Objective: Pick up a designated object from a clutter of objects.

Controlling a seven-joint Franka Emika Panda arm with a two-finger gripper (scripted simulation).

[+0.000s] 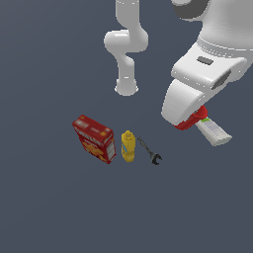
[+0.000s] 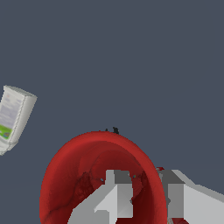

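Note:
The designated object, a wide bright-red bowl point(image 2: 83, 175), fills the wrist view with its opening towards the camera. My gripper point(image 2: 148, 189) straddles its rim, with one finger point(image 2: 118, 194) inside the bowl, the other outside, and the wall pinched between them. In the exterior view only a red edge of the bowl point(image 1: 193, 118) peeks from under the white hand point(image 1: 190, 91) at the exterior view's right. The white labelled bottle point(image 1: 213, 131) lies right beside it.
The rest of the clutter sits apart, toward the exterior view's left: a red printed box point(image 1: 94, 139), a yellow squeeze bottle point(image 1: 128, 146) and a small black wrench point(image 1: 150, 151). The arm's base point(image 1: 126, 86) stands behind them.

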